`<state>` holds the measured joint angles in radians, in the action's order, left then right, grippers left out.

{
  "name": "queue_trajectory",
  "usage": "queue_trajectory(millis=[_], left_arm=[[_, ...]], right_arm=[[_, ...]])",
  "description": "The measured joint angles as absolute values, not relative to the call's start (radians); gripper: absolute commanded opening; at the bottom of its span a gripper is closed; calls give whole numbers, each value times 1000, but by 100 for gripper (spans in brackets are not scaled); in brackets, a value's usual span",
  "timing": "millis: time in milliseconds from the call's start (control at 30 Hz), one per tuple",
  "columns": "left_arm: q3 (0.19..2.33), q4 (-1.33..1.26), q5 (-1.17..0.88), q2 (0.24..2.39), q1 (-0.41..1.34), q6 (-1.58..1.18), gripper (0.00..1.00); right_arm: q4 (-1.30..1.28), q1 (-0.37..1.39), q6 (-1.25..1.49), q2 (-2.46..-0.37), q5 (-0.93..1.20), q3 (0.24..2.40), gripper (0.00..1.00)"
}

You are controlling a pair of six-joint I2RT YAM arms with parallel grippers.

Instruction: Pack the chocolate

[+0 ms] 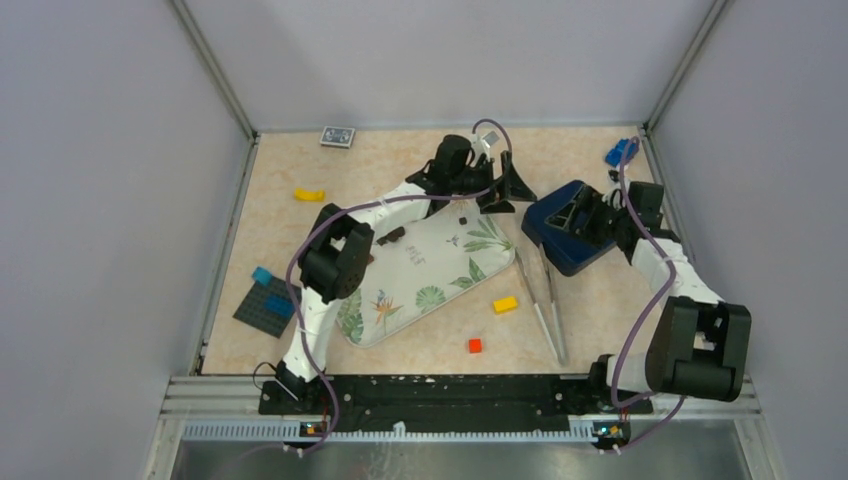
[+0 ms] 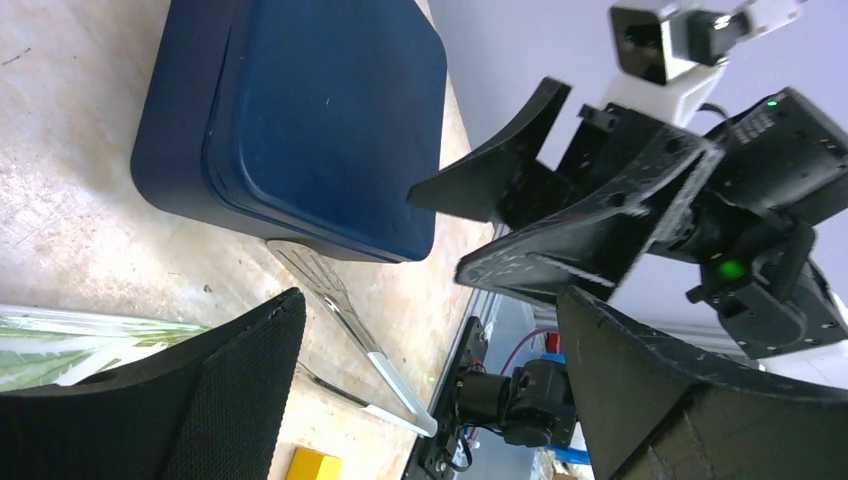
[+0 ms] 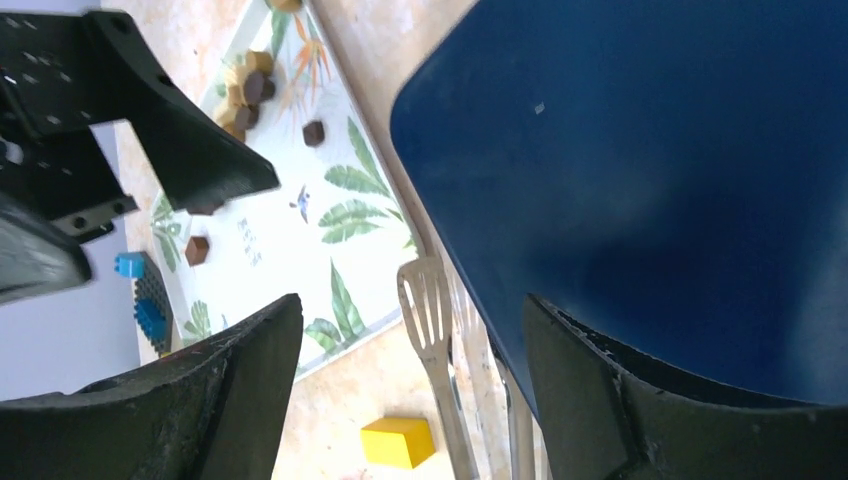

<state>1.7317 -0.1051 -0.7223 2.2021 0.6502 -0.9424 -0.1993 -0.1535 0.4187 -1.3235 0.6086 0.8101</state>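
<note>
Several tiny brown chocolate pieces (image 3: 313, 132)

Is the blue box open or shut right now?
Shut. In the left wrist view the blue box shows a smooth, unbroken top, with no gap or interior visible. The chocolate lies on the tray.

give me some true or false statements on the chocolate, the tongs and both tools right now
1. Brown chocolate pieces lie on the leaf-patterned tray. True.
2. The metal tongs lie on that tray. False: they lie on the table, between the tray and the dark blue box.
3. The left tool grips a chocolate piece. False: it is open and empty.
4. The right tool is open, right by the dark blue box. True.
5. A yellow toy brick lies on the table near the tongs. True.
</note>
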Motion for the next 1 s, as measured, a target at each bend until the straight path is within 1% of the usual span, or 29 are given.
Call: queue_trajectory(millis=[167, 667, 833, 1000], left_arm=[[1751, -113, -731, 2218, 650, -951, 99], [1837, -171, -764, 2329, 659, -1039, 99], [1884, -190, -765, 2356, 672, -1061, 99], [1955, -202, -766, 2400, 683, -1086, 99]], right_arm=[[-166, -154, 434, -1346, 630, 752, 79], [-123, -154, 439, -1377, 660, 749, 79], [-159, -154, 447, -1340, 611, 776, 81], [-133, -182, 489, -1291, 543, 877, 82]])
